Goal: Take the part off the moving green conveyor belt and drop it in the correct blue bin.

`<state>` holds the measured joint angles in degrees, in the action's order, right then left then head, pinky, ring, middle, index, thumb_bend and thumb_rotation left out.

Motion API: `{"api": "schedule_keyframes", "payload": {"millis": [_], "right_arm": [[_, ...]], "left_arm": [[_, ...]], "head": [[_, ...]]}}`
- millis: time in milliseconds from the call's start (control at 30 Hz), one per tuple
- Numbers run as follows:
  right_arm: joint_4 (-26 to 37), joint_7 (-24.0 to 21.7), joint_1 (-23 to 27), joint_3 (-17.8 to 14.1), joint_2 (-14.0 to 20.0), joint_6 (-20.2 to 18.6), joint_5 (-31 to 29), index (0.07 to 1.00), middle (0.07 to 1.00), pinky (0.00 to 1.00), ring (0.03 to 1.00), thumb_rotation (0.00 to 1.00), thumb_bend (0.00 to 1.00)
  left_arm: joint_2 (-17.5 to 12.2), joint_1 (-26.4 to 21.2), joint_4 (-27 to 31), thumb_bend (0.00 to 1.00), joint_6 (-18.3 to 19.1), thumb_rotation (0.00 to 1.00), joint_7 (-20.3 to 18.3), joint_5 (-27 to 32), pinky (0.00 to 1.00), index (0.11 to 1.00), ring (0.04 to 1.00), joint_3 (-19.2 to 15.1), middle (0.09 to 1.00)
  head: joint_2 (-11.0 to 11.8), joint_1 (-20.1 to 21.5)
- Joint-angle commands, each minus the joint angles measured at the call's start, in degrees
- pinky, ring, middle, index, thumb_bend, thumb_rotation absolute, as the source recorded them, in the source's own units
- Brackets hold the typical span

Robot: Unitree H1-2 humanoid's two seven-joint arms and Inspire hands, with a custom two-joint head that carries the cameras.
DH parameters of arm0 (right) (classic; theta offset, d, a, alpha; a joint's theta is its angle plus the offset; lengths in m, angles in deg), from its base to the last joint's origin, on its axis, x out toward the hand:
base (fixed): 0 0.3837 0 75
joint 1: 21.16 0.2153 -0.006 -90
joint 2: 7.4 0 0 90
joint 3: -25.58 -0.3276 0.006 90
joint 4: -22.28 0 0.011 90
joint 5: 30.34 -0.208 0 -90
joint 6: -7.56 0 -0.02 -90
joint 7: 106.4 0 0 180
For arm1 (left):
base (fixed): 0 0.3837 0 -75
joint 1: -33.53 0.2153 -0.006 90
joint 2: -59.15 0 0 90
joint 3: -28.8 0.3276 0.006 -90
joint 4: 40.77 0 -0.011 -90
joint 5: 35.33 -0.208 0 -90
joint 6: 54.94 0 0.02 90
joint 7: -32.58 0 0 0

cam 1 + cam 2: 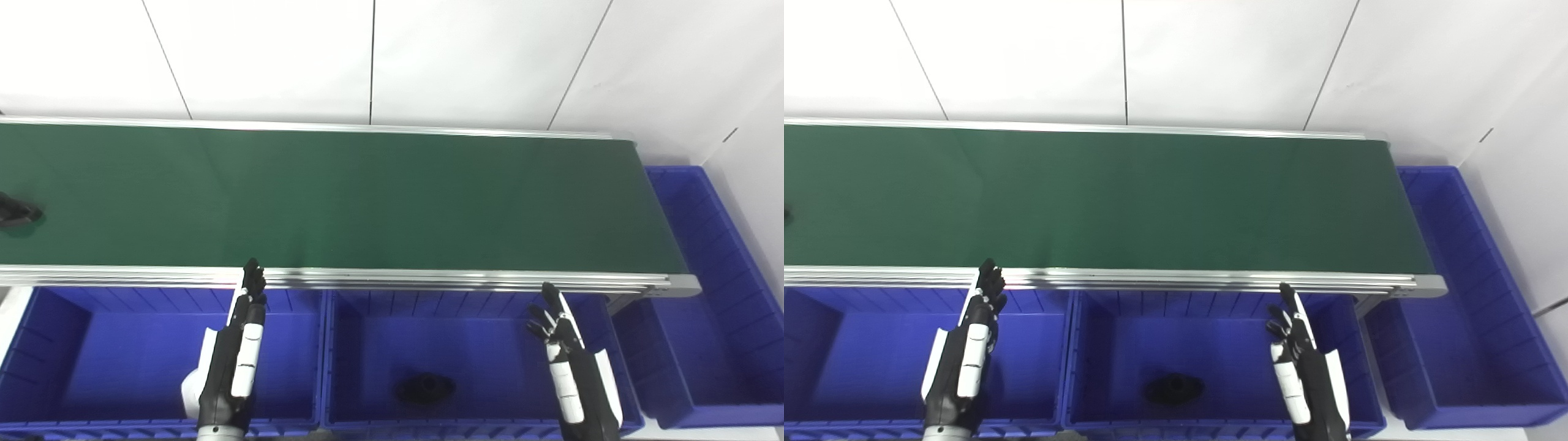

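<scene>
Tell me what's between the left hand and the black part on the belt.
Only the belt's metal rail and bare green belt separate the left hand from the part, seen in the left eye view.

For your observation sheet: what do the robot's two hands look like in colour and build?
Both the left hand and right hand have slim black fingers with white plates along their backs and white shells at the sides. The left ends in a silver wrist ring. No cables or markings show.

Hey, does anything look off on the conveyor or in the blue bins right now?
Nothing stands out. One dark part lies flat at the far left of the green belt, and another part sits inside the middle bin. Both the left hand and the right hand hover open over the bins, holding nothing.
</scene>
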<state>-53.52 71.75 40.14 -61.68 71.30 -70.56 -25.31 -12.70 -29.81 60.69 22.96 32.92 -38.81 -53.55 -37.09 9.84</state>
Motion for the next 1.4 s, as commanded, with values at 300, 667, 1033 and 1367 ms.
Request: {"api": "schedule_keyframes", "payload": {"millis": [300,667,1033,1367], "right_arm": [[0.6,0.2,0.2,-0.1,-0.1,0.1,-0.1,0.983,0.987,0.88,0.927,0.97,0.74],[0.6,0.4,0.2,0.0,-0.6,0.3,0.1,0.988,1.000,0.88,0.941,0.98,0.71],[0.0,0.4,0.4,-0.3,-0.3,0.4,0.1,0.994,1.000,0.88,0.942,0.98,0.72],[-0.4,0.4,0.6,-0.5,-0.2,0.2,0.0,0.991,0.999,0.88,0.939,0.97,0.75]], "left_arm": [[0.4,-0.2,1.5,0.56,-0.4,1.00,0.0,0.9,1.00,1.000,1.000,0.0,1.000],[0.2,-0.3,1.5,0.60,0.2,0.99,-0.3,1.1,1.00,1.000,1.000,0.1,1.000],[0.5,-0.3,1.1,0.62,0.7,0.99,0.1,0.5,1.00,1.000,1.000,0.1,1.000],[0.6,-0.4,0.8,0.61,0.7,0.99,0.2,0.1,1.00,1.000,1.000,0.2,1.000]], "head": [[0.1,0.6],[0.8,0.3],[1.3,-0.1],[1.6,-0.6]]}}
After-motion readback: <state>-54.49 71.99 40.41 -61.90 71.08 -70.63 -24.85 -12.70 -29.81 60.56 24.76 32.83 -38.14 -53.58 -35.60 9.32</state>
